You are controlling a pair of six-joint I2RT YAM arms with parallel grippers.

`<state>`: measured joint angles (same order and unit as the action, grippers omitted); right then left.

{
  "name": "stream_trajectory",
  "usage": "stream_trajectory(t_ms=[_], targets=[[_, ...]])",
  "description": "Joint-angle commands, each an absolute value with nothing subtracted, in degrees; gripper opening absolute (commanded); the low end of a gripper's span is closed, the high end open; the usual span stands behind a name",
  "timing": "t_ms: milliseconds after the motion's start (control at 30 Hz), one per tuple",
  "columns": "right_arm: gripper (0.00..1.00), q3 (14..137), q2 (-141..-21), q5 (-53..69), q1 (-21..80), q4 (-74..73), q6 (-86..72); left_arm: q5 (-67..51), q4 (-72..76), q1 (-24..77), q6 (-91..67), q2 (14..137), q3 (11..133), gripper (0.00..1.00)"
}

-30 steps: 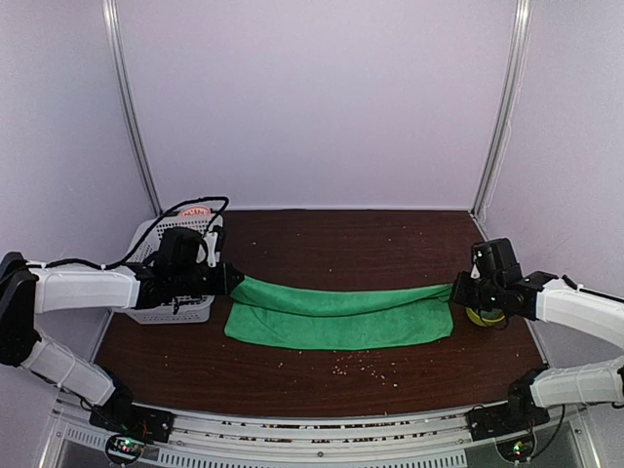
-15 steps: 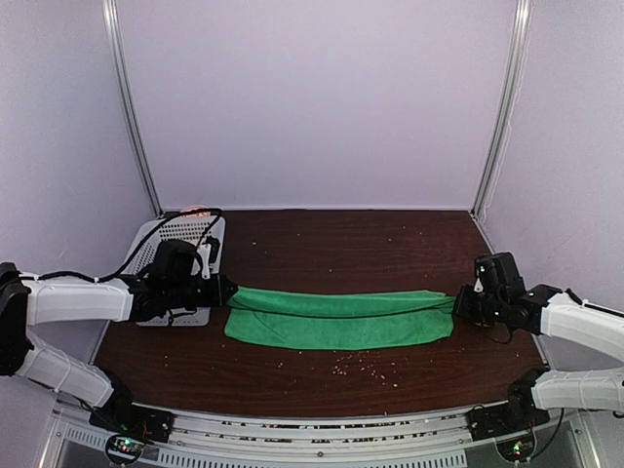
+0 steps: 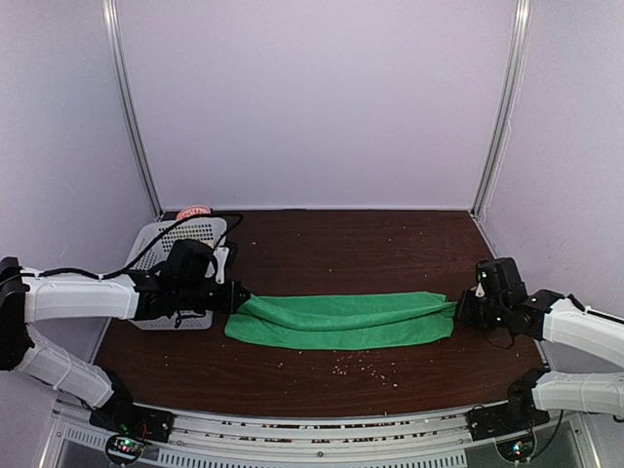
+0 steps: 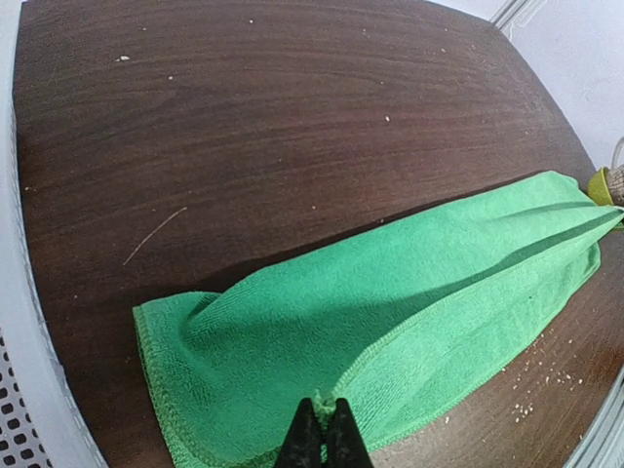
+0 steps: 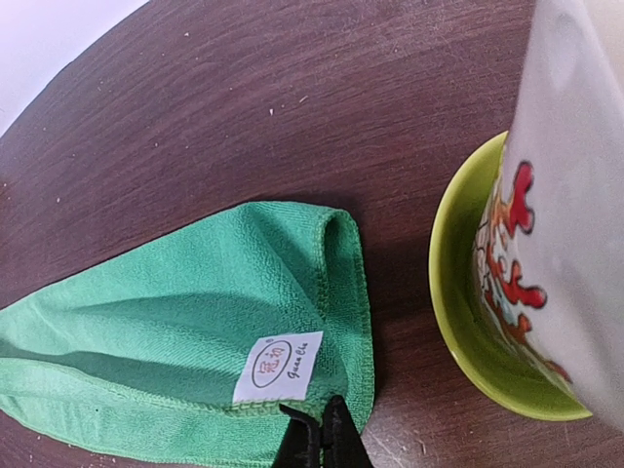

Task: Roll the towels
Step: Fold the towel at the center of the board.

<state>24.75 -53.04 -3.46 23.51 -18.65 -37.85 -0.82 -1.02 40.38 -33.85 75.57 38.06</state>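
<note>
The bright green towel [image 3: 341,320] lies as a long folded band across the table's middle. It also fills the left wrist view [image 4: 390,322] and the right wrist view [image 5: 166,331]. My left gripper [image 3: 242,295] [image 4: 327,406] is shut on the hem at its left end. My right gripper [image 3: 460,310] [image 5: 317,414] is shut on the right corner, just below a white label [image 5: 278,368]. A pale cup [image 5: 565,195], printed with orange-red figures, stands in a yellow-green bowl [image 5: 458,312] right beside that corner.
A white perforated basket [image 3: 161,244] sits at the far left behind my left arm, with a pinkish-red thing [image 3: 195,210] at its far edge. Crumbs [image 3: 366,366] are scattered in front of the towel. Metal posts and pale walls enclose the table.
Both grippers have come down and toward the near edge, carrying the towel's held edge forward. The fold has flattened, and the bowl is now hidden behind my right gripper in the top view.
</note>
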Motion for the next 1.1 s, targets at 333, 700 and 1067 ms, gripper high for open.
stream_trajectory(t_ms=[333, 700, 1067], targets=[[0.0, 24.35, -52.03, -4.37, 23.99, -18.5, -38.38, 14.98, -19.59, 40.94, -39.67, 86.49, 45.05, 0.0], [0.0, 24.44, -51.94, -3.8, 24.25, -18.2, -38.68, 22.53, -25.73, 37.79, -46.58, 86.19, 44.82, 0.0], [0.0, 25.35, -52.05, -3.93, 24.52, -18.27, -38.76, 20.1, -21.77, 37.4, -43.33, 81.26, 44.39, 0.0]])
